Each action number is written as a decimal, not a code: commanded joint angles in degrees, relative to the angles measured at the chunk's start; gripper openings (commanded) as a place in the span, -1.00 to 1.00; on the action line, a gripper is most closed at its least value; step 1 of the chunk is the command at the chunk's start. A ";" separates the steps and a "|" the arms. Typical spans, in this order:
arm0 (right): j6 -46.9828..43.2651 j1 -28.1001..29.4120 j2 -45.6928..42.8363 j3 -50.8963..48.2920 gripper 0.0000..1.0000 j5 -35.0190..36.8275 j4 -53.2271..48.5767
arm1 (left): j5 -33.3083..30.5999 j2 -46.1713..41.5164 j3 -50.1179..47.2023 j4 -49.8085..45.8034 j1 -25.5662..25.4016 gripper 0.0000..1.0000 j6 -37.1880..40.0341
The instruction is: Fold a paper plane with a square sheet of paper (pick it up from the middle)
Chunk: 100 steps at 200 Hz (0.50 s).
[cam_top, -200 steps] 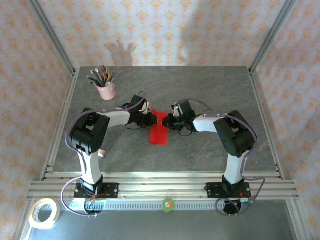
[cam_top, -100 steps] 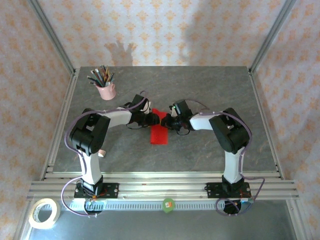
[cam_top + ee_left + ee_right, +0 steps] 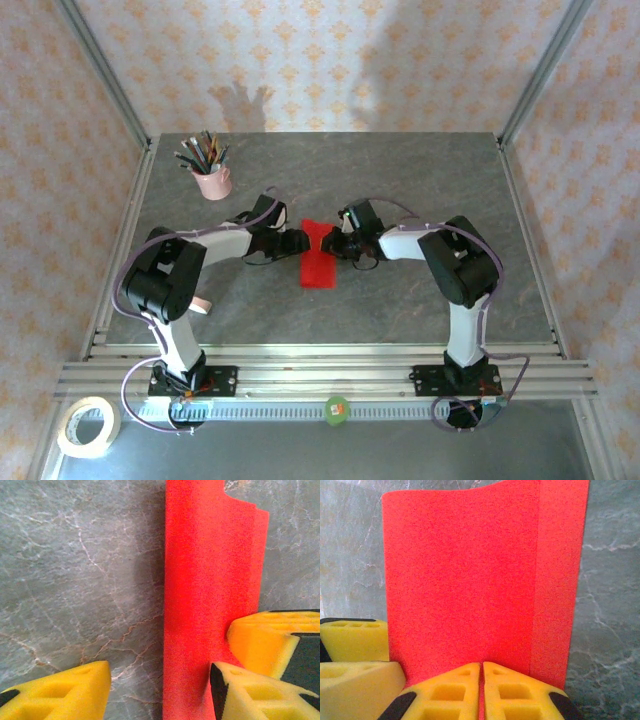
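- Far left: pink cup of pencils (image 3: 212, 181) on the grey marbled tabletop (image 3: 420, 180), well apart from the work. I judge no hazard there.
- Left gripper (image 3: 160, 674): yellow foam jaws spread wide, straddling one long edge of the sheet, one pad over the red. Were I to shut it here, I would expect it to bunch the fold rather than crease it.
- Centre: bright red, partly folded thin paper sheet (image 3: 318, 264), lying mid-table between both grippers, one flap bowed upward.
- Right gripper (image 3: 481, 676): pads pressed together, closed on top of the sheet, inside its edges. Pulling against a pressing left pad could tear it, and releasing could let the flap spring open.
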 commanded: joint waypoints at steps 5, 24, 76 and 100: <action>0.39 -0.12 1.29 -0.25 -0.79 4.79 -4.75 | 0.50 0.86 -1.03 0.54 -1.88 0.13 -1.27; 1.26 -0.20 0.80 -0.34 -0.79 4.76 -3.98 | -0.14 1.08 -1.51 0.68 -2.18 0.10 -0.90; 3.36 -0.55 0.20 -0.66 -0.79 4.43 -2.12 | -0.06 -0.99 -2.66 -0.12 -2.58 0.03 0.16; 3.37 -0.65 0.28 -0.52 -0.79 4.34 -2.03 | 0.49 -2.29 -2.56 -0.11 -3.21 0.03 0.16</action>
